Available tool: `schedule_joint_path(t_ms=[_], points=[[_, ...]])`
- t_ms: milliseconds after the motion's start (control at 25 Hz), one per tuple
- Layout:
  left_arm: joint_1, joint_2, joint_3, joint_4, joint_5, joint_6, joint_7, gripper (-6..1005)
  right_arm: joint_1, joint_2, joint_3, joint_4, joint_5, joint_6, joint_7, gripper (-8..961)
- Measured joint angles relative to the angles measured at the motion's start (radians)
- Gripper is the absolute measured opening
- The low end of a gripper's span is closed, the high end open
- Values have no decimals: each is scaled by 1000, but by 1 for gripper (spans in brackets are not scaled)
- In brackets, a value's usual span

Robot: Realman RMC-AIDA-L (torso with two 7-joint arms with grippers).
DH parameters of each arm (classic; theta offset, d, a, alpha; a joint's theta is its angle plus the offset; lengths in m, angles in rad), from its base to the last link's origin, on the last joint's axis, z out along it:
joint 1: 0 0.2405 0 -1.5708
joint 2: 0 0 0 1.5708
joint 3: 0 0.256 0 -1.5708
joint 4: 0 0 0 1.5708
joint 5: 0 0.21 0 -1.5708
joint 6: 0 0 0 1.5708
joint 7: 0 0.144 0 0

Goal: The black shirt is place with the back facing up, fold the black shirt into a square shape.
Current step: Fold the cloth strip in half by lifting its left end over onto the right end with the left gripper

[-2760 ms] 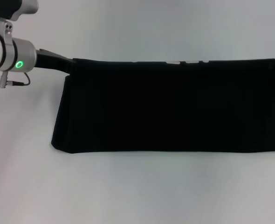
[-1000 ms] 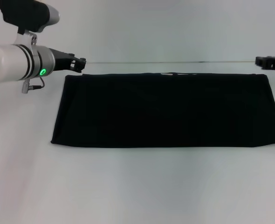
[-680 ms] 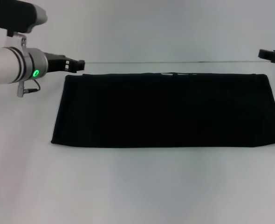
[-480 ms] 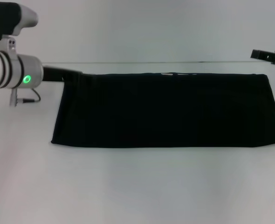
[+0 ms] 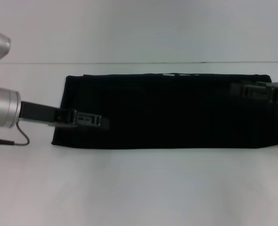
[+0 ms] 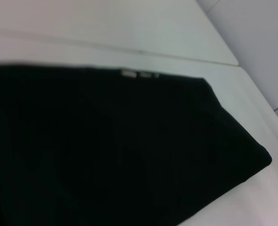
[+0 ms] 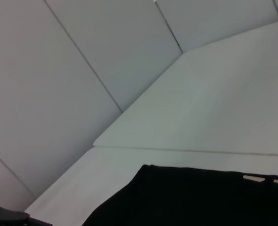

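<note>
The left gripper (image 5: 97, 120) is seen in the head view reaching in from the robot's left, over the near left part of the black shirt (image 5: 172, 110), just inside the cloth's left edge and a little above its near hem. Whether its fingers are parted or closed cannot be told, since black fingers are set against black cloth. The right gripper (image 5: 245, 89) is held over the far right part of the shirt, close beneath the far fold; its finger state cannot be told either, and whether either gripper touches the cloth cannot be made out.

The black shirt is laid flat on the white table (image 5: 139, 188) as a long band folded lengthwise, running from left to right. Its far edge is straight, and small white marks (image 5: 174, 74) are shown along it near the middle. The left edge is slanted outward toward the near corner. The right end passes out of the head view at the picture's border. In the left wrist view the band's end is seen as a rounded corner (image 6: 264, 157) with bare table beyond it.

Open table is left in front of the near hem, to the left of the shirt, and in a narrower strip behind the far edge up to a seam, with more white tabletop beyond it.
</note>
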Motion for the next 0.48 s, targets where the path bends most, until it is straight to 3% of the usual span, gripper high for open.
schedule_joint_path(t_ms=[240,480], points=[[23,8,-13,-63,7,-3,-115,942,2,7,-45,0,-19,15,-17,726],[25,9,-16,-83,7,4,-202,937,16,1,-86,-5,-25,22,-24,839]])
